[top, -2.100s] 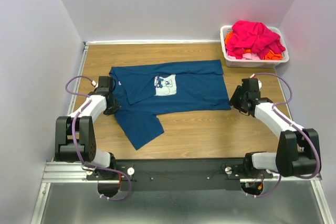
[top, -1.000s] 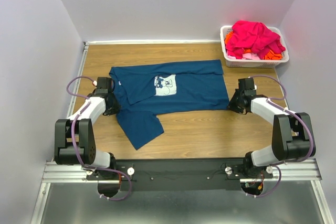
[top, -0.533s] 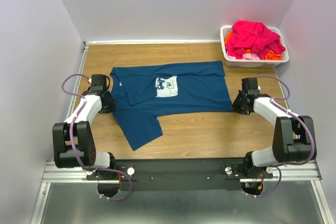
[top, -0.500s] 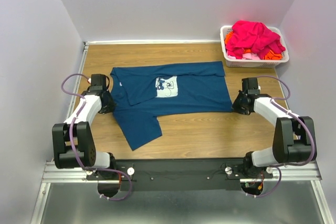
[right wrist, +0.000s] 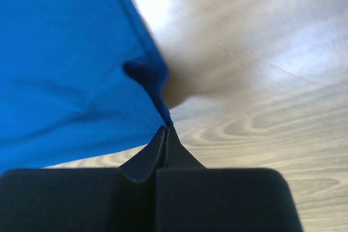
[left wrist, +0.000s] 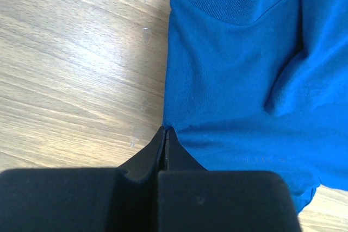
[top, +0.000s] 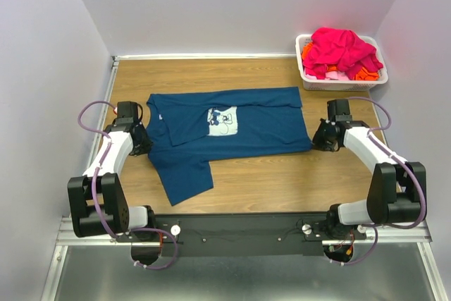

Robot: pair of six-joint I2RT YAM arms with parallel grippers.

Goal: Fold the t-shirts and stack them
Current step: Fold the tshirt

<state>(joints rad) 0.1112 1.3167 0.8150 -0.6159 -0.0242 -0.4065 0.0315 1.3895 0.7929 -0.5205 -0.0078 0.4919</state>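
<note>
From the overhead camera I see the dark teal-blue cloth t-shirt [top: 239, 128] spread across the middle of the wooden worktop [top: 282, 174]. Its pale square chest print [top: 223, 120] faces up. The collar end lies toward the left of the frame, and one sleeve reaches toward the lower left.

My left pincer [top: 145, 147] is low at the shirt's left edge, below the collar. On its wrist camera the two black fingertips [left wrist: 165, 134] are pressed together right on the cloth's border [left wrist: 244, 80]. I read that as clamped on the shirt, though only a sliver of fabric can be between them and I can't make it out clearly.

My right pincer [top: 317, 144] is at the shirt's lower right corner. Its own camera shows the tips [right wrist: 165, 131] closed on a small fold of the blue hem [right wrist: 65, 69], which lifts off the wood there.

In the upper right corner of the overhead view stands the white plastic basket [top: 310, 82], apart from the spread shirt. It is heaped with a magenta-pink shirt [top: 342, 47], with orange cloth [top: 365, 72] showing beneath.
</note>
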